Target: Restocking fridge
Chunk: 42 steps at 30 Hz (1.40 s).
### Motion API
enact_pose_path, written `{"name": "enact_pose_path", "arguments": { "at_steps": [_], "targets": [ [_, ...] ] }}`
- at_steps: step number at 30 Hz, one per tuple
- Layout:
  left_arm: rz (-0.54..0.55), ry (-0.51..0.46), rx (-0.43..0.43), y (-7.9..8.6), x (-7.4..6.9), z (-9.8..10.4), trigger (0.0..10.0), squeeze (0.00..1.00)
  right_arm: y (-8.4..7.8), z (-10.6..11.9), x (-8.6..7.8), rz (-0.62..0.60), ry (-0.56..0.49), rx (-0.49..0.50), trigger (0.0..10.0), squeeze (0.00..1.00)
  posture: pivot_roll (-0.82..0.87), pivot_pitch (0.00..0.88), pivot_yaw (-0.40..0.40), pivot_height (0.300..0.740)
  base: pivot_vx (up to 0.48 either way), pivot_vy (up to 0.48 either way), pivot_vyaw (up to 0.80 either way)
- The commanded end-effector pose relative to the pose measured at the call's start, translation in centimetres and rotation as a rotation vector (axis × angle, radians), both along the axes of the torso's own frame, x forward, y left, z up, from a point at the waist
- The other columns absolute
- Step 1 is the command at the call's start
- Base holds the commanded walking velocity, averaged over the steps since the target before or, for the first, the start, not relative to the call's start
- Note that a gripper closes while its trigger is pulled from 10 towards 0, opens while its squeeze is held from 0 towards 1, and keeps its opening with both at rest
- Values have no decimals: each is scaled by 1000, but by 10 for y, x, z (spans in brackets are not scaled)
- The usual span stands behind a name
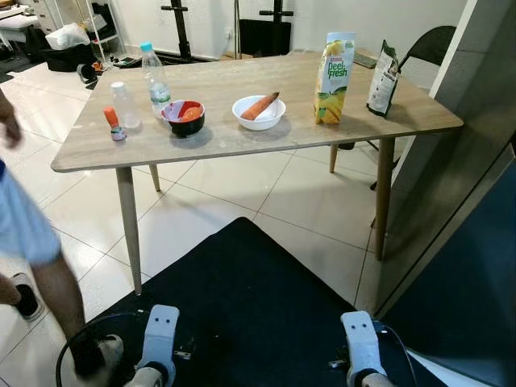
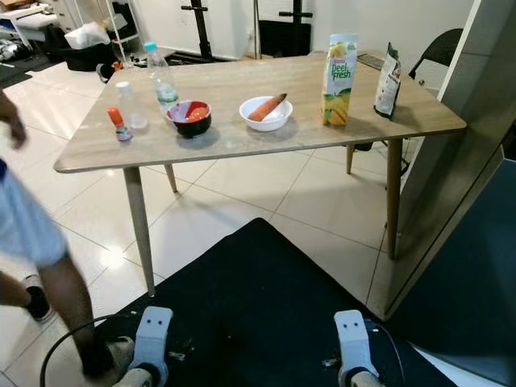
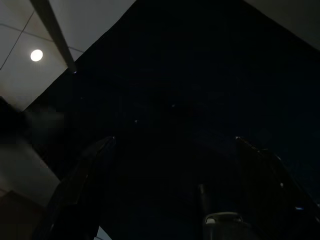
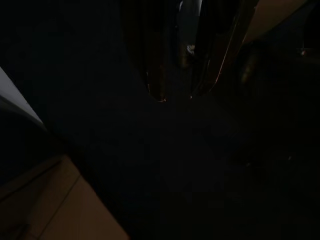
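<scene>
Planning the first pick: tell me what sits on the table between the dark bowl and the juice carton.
One thing, in both eye views: a white bowl holding a carrot, between the dark bowl and the yellow-green juice carton.

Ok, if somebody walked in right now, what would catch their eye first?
Probably the wooden table with its row of food: a yellow juice carton toward the right end, then a white bowl holding a carrot and a dark bowl further left. A person stands at the table's left end.

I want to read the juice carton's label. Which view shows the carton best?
The left eye view: the juice carton stands upright and unblocked on the table. The right eye view shows it equally whole. Both wrist views are dark, showing floor.
</scene>
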<state>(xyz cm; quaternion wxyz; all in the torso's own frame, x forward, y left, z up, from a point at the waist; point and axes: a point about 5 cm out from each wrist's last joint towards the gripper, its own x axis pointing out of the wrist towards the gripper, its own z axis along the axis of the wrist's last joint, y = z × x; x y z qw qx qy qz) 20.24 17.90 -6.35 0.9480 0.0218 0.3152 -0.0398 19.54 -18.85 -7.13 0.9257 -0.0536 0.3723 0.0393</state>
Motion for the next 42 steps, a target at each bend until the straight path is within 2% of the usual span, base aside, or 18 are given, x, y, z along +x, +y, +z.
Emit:
{"name": "enact_pose_path", "arguments": {
  "at_steps": [1, 14, 22, 28, 36, 42],
  "targets": [
    [12, 37, -5, 3, -7, -5, 10000, 0, 4, -3, -3, 1, 27, 6, 10000, 0, -171, 70, 19, 714, 0, 0, 0],
    [32, 88, -23, 4, -15, -10, 10000, 0, 5, -4, -4, 22, 46, -6, 10000, 0, -165, 71, 24, 714, 0, 0, 0],
    [18, 106, -43, -5, -18, -13, 10000, 0, -2, -4, -5, 5, 56, -29, 10000, 0, -166, 74, 30, 714, 0, 0, 0],
    [13, 121, -45, -10, -28, -18, 10000, 0, -1, -5, -6, 8, 60, -30, 10000, 0, -160, 76, 28, 714, 0, 0, 0],
    [20, 123, -36, 1, -27, -17, 10000, 0, -3, -7, -10, 13, 68, -36, 10000, 0, -161, 79, 24, 714, 0, 0, 0],
    [21, 116, -36, 6, -23, -14, 10000, 0, -7, -7, -12, 12, 75, -46, 10000, 0, -161, 84, 22, 714, 269, 0, 0]
  ]
}}
